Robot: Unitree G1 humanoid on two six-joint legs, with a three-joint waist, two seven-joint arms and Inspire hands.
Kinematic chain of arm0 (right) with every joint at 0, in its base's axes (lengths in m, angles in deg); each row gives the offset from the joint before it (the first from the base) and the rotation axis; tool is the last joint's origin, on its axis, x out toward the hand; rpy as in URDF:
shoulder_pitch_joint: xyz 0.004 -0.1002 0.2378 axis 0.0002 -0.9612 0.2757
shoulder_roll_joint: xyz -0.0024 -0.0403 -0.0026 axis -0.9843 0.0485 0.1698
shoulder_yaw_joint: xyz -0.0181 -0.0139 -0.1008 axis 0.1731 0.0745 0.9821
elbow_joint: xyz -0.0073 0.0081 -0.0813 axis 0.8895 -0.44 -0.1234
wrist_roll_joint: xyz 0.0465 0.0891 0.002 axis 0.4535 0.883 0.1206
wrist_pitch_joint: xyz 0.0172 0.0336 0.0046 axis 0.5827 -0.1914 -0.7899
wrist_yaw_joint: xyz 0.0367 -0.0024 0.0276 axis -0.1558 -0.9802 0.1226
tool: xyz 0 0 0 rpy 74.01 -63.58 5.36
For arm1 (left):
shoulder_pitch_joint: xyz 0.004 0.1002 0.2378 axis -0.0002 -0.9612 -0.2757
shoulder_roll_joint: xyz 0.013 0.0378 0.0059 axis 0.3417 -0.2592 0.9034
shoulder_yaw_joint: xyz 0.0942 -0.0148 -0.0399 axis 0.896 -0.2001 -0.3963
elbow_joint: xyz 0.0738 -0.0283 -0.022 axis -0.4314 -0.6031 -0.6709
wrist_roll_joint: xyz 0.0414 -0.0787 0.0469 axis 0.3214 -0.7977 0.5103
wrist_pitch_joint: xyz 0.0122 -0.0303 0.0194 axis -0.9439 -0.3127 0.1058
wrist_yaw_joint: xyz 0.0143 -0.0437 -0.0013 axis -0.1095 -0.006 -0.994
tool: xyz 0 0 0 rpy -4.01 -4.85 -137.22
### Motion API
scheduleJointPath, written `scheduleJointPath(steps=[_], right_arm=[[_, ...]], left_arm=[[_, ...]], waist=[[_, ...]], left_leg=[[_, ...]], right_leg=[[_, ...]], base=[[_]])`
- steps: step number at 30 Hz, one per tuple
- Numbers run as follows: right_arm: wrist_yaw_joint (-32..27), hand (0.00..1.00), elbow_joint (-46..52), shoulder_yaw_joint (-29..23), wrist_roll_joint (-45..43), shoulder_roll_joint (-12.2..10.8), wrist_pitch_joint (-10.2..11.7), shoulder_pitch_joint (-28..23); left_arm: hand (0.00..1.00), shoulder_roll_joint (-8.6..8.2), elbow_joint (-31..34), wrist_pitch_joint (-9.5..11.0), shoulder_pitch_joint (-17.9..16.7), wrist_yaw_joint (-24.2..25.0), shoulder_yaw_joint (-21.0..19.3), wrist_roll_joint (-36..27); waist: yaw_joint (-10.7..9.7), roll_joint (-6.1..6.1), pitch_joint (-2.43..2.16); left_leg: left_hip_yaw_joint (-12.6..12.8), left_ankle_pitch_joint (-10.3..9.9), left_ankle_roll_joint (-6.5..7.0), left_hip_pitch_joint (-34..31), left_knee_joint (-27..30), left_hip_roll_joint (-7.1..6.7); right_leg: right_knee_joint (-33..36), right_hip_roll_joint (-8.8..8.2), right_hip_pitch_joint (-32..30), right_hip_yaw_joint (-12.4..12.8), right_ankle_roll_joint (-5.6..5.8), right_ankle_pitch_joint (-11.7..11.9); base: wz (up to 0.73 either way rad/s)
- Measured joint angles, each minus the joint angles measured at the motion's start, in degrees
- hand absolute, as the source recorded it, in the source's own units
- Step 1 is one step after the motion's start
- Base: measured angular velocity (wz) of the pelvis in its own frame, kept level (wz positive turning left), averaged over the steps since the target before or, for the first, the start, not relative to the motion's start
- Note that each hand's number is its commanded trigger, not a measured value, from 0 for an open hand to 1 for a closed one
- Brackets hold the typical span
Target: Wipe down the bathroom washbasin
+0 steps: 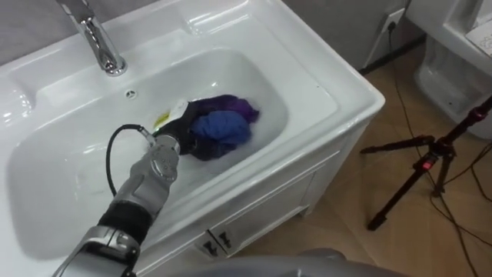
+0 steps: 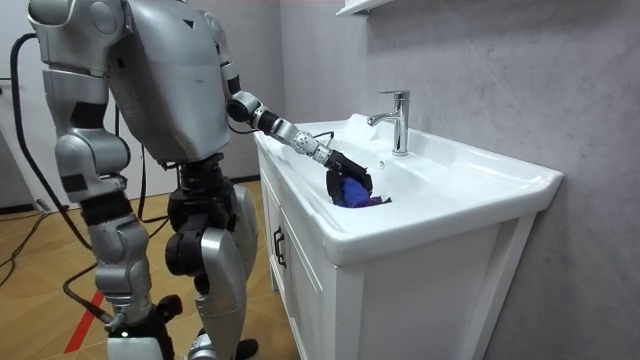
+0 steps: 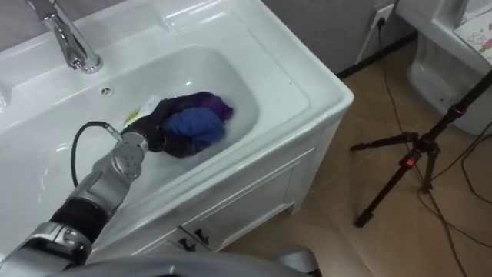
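Gripping the cloth [image 1: 224, 127], your robot's left hand [image 1: 183, 127] is clenching around a bunched wad of blue and purple fabric. It is pressing that wad onto the floor of the white basin [image 1: 69, 177], towards the bowl's right end and close to its front wall. You are looking at dark fingers curling into the folds, so I am reading this as a firm grasp rather than a flat palm.

A small yellowish patch [image 1: 161, 119] is showing just beside the hand, and I cannot tell what it is. The chrome tap [image 1: 96, 42] is standing on the back ledge, well apart from the cloth, with the overflow hole [image 1: 131, 94] lying between them.

In the room view the robot is standing upright at the front of the white vanity cabinet [image 2: 300, 250], reaching over the rim. A black tripod [image 1: 419, 165] is standing on the wooden floor to the right.

You are, by my judgement, in the middle of wiping. No dirt or streaks are showing to mark what is finished, and the bowl's left half, the slope below the tap and the rim are probably waiting.

No readable writing or label is appearing on the tap, basin or cabinet.
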Motion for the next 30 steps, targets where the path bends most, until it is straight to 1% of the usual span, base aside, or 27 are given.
scheduleJointPath(steps=[1, 2, 3, 6, 7, 9, 10, 12, 13, 15, 17, 19, 20, 21, 24, 26, 27, 30], right_arm=[[0.00, 0.00, -0.06, -0.15, -0.02, -0.02, 0.03, 0.30], [-0.02, 0.00, -0.06, -0.82, -0.07, 0.02, 0.04, 0.70], [-0.07, 0.00, 0.18, -1.73, -0.01, 0.27, 0.19, 0.77], [-0.50, 0.00, 1.03, -1.72, 0.11, 0.89, 0.31, 0.56], [-0.58, 0.00, 1.05, -1.74, 0.11, 0.90, 0.36, 0.44], [-0.56, 0.00, 0.91, -1.76, 0.59, 1.29, 1.08, 0.22], [-0.59, 0.00, 0.91, -1.76, 0.69, 1.46, 1.37, 0.14], [-1.27, 0.00, 0.54, -1.78, 1.05, 2.04, 2.36, 0.04], [-1.43, 0.00, 0.23, -1.77, 1.22, 2.08, 2.64, 0.05], [-1.95, 0.00, -0.87, -2.41, 1.58, 2.12, 3.08, 0.38], [-1.98, 0.00, -1.26, -3.22, 0.92, 2.22, 3.25, 0.43], [-1.95, 0.00, -1.63, -4.08, 0.12, 2.28, 3.26, 0.75], [-1.93, 0.00, -1.88, -4.10, 0.05, 2.54, 3.26, 0.84], [-1.92, 0.00, -2.50, -4.10, 0.05, 2.84, 3.26, 0.84], [-1.90, 0.00, -2.89, -4.13, -0.42, 3.23, 2.99, 0.80], [-1.93, 0.00, -2.86, -4.02, -0.92, 3.32, 2.54, 0.87], [-1.92, 0.00, -2.86, -4.01, -1.63, 3.32, 2.49, 0.98], [-1.88, 0.00, -2.88, -4.03, -2.18, 3.29, 2.12, 1.94]], left_arm=[[1.00, 0.09, -0.04, -0.01, -0.12, 0.30, -0.43, 0.39], [1.00, 0.64, 0.08, -0.07, -0.66, 1.00, -0.99, 0.44], [1.00, 1.52, 0.36, -0.10, -1.09, 1.82, -1.06, 0.44], [1.00, 3.59, 0.98, -0.35, -2.26, 2.77, -1.65, 0.57], [1.00, 3.84, 0.99, -0.43, -2.43, 3.00, -1.93, 0.94], [1.00, 3.90, 0.83, -0.55, -3.49, 3.75, -4.80, 4.31], [1.00, 3.98, 0.99, -0.56, -4.03, 3.76, -5.55, 4.76], [1.00, 4.42, 1.24, -0.56, -5.78, 3.28, -8.67, 4.78], [1.00, 4.69, 1.14, -0.56, -6.04, 3.27, -9.00, 4.57], [1.00, 5.65, 1.05, -0.53, -6.95, 2.93, -10.17, 4.01], [1.00, 5.68, 0.82, -0.50, -7.64, 2.15, -11.26, 4.07], [1.00, 5.66, 0.54, -0.23, -8.47, 1.39, -13.15, 4.11], [1.00, 5.66, 0.54, -0.20, -8.97, 0.80, -14.12, 4.11], [1.00, 5.67, 0.54, -0.20, -9.17, 0.57, -14.52, 4.13], [1.00, 5.67, 0.55, -0.06, -9.64, -0.84, -14.91, 4.13], [1.00, 5.62, 0.28, -0.05, -9.72, -1.61, -14.76, 4.13], [1.00, 5.62, 0.03, -0.04, -9.74, -1.84, -14.74, 4.12], [1.00, 5.62, -0.28, -0.03, -10.00, -2.82, -14.76, 4.12]], waist=[[0.04, 0.11, 0.02], [0.16, 0.58, 0.04], [0.37, 1.10, 0.06], [0.77, 2.23, 0.06], [1.15, 2.34, 0.06], [2.64, 2.67, 0.06], [3.08, 2.75, 0.08], [3.59, 2.91, 0.10], [3.78, 2.91, 0.09], [5.11, 2.99, 0.09], [6.33, 3.12, 0.09], [6.63, 3.06, 0.06], [6.87, 3.05, 0.06], [7.42, 3.04, 0.04], [8.27, 3.11, -0.04], [9.12, 3.21, -0.15], [9.20, 3.19, -0.19], [9.83, 3.21, -0.38]], left_leg=[[-0.01, 0.00, 0.00, 0.04, 0.00, 0.02], [-0.17, -0.01, -0.03, 0.00, 0.01, 0.03], [-0.17, -0.05, -0.09, -0.01, 0.04, 0.04], [-0.43, -0.07, -0.12, -0.07, 0.03, 0.04], [-0.49, -0.07, -0.12, -0.07, 0.02, 0.03], [-0.79, -0.07, -0.13, -0.07, 0.07, 0.03], [-0.79, -0.07, -0.13, -0.07, 0.08, 0.03], [-1.48, -0.05, -0.14, 0.00, 0.13, -0.05], [-1.61, -0.05, -0.15, 0.05, 0.13, -0.05], [-1.87, 0.01, -0.24, 0.22, 0.18, -0.04], [-1.90, 0.04, -0.28, 0.35, 0.15, -0.04], [-2.54, 0.04, -0.29, 0.40, 0.14, -0.09], [-3.41, 0.07, -0.33, 0.36, 0.14, -0.18], [-3.76, 0.14, -0.43, 0.47, 0.16, -0.23], [-4.94, 0.26, -0.58, 0.45, 0.42, -0.28], [-5.21, 0.35, -0.72, 0.54, 0.48, -0.21], [-5.64, 0.36, -0.74, 0.71, 0.49, -0.19], [-6.39, 0.46, -0.91, 0.79, 0.48, -0.10]], right_leg=[[-0.04, 0.02, 0.06, 0.00, -0.01, -0.01], [-0.17, 0.03, 0.14, -0.04, -0.02, -0.01], [-0.34, 0.03, 0.16, -0.04, -0.02, -0.01], [-0.81, 0.01, 0.41, -0.23, -0.11, 0.02], [-0.84, 0.01, 0.46, -0.27, -0.14, 0.01], [-0.89, -0.01, 0.60, -0.47, -0.20, -0.03], [-0.93, -0.02, 0.62, -0.46, -0.20, -0.03], [-1.01, -0.17, 0.99, -1.17, -0.22, -0.07], [-1.00, -0.20, 1.09, -1.49, -0.22, -0.07], [-0.99, -0.20, 1.21, -1.77, -0.27, -0.11], [-0.89, -0.19, 1.36, -1.75, -0.39, -0.24], [-0.87, -0.22, 1.60, -2.20, -0.50, -0.53], [-0.88, -0.28, 1.63, -2.61, -0.59, -0.74], [-0.75, -0.40, 1.77, -3.12, -0.66, -0.93], [-0.76, -0.41, 1.98, -3.87, -0.78, -1.02], [-0.71, -0.37, 2.17, -4.00, -0.88, -1.01], [-0.75, -0.38, 2.63, -4.46, -0.97, -0.98], [-0.66, -0.19, 2.65, -4.56, -1.22, -1.14]], base=[[0.00], [0.00], [0.00], [0.03], [0.05], [0.02], [0.04], [0.12], [0.14], [0.06], [0.00], [0.10], [0.16], [0.15], [0.14], [0.00], [0.00], [0.00]])
